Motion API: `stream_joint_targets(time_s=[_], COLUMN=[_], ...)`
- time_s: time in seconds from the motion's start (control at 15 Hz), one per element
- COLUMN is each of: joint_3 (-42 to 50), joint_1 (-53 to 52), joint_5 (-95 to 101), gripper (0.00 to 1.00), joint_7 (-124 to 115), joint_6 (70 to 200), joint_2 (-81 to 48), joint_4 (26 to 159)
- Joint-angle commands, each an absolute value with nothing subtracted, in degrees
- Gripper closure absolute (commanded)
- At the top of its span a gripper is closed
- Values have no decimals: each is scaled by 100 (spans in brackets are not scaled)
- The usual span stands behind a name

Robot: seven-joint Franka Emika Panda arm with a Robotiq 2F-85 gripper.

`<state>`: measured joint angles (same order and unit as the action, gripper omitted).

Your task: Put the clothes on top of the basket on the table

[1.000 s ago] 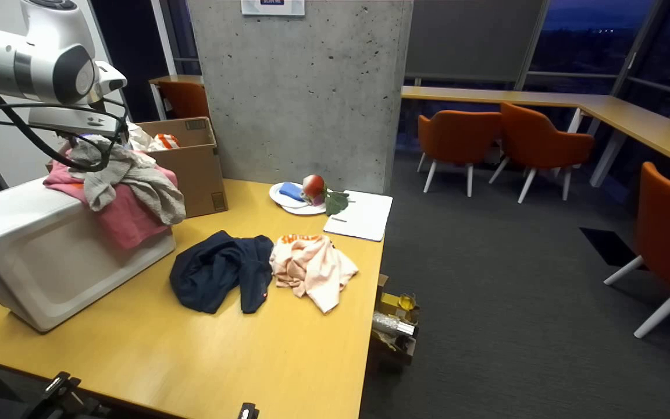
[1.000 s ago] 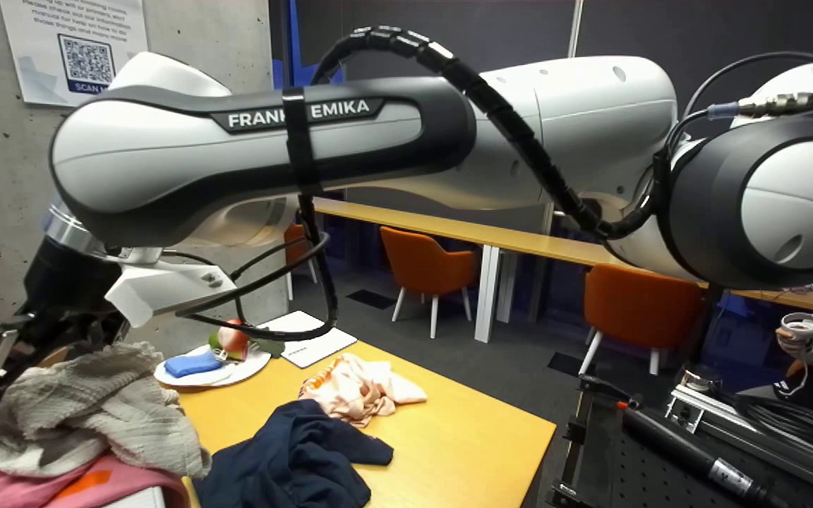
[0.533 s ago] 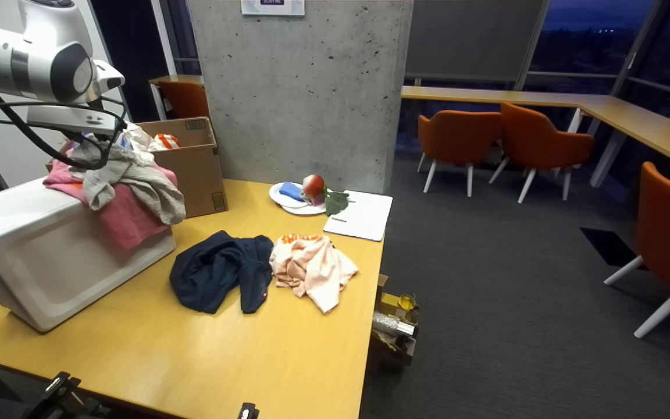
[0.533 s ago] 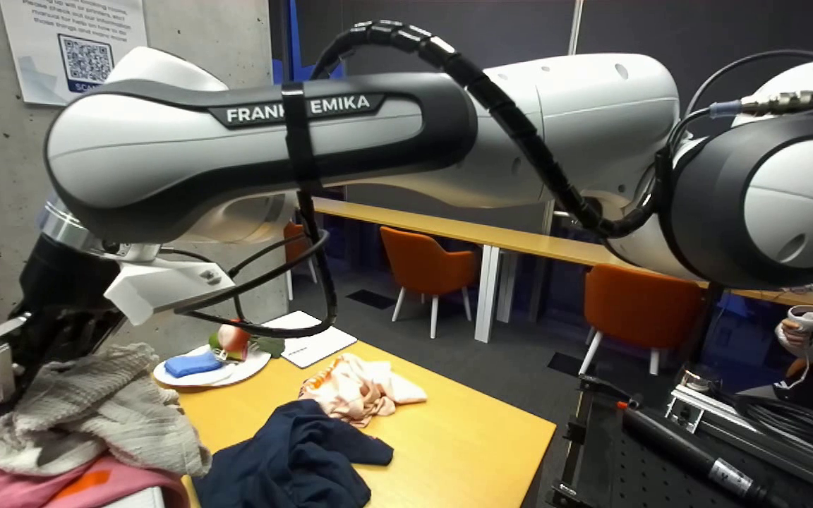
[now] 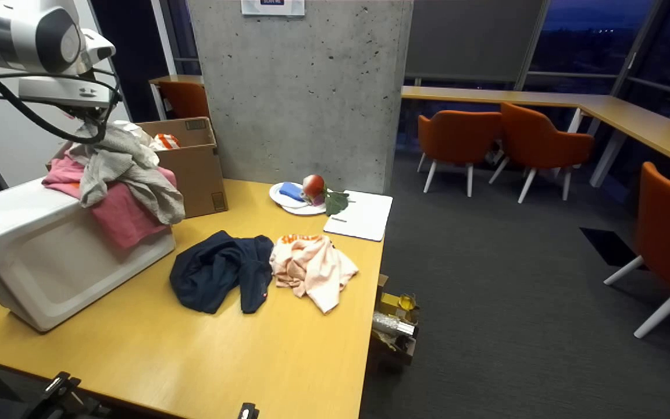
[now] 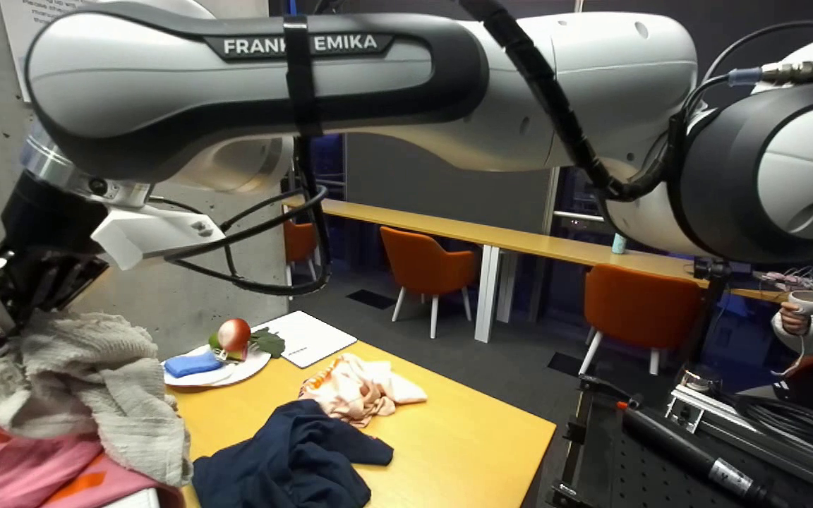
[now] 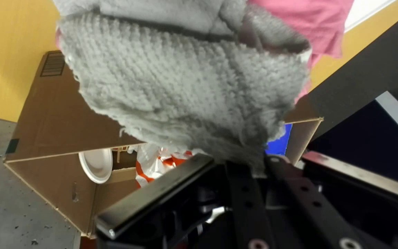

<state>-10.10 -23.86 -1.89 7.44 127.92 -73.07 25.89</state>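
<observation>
My gripper [image 7: 254, 166] is shut on a fold of the grey knit cloth [image 7: 185, 76], which hangs bunched from the fingertips in the wrist view. In both exterior views the lower folds of that cloth [image 5: 128, 174] still rest over a pink cloth [image 5: 125, 218]. The pink cloth drapes across the top of the white basket [image 5: 73, 262], which stands bottom-up or on its side on the table; I cannot tell which. On the bare tabletop lie a navy garment [image 6: 293, 451] and, beside it, a pale pink garment with orange lettering [image 6: 360, 388].
Behind the basket stands an open cardboard box [image 5: 192, 183] holding plastic bags and a plate. A white plate [image 5: 285, 203] with a sponge and toy food, plus a white notebook [image 5: 364, 215], sit near the concrete pillar [image 5: 300, 99]. The table [image 5: 242, 355] ends on the right.
The jaws have closed on the grey cloth. Over the last half second the arm has risen, drawing the cloth's gripped part upward. The pink, navy and pale garments lie much as before.
</observation>
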Motion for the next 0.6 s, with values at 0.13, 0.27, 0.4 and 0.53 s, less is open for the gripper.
stream_joint_targets(time_s=[0.13,0.27,0.4,0.53], joint_3=[-697,-569,-438,-318], joint_1=[-2402,-2386,-2376,-2351], joint_5=[57,161,261,340], gripper=[98,98,98,98], joint_7=[700,636,541,408], joint_6=[12667,12598,12480,12234], joint_2=[-6828,-6658,-6473,-6256], joint_4=[2652,2654,2669,2689])
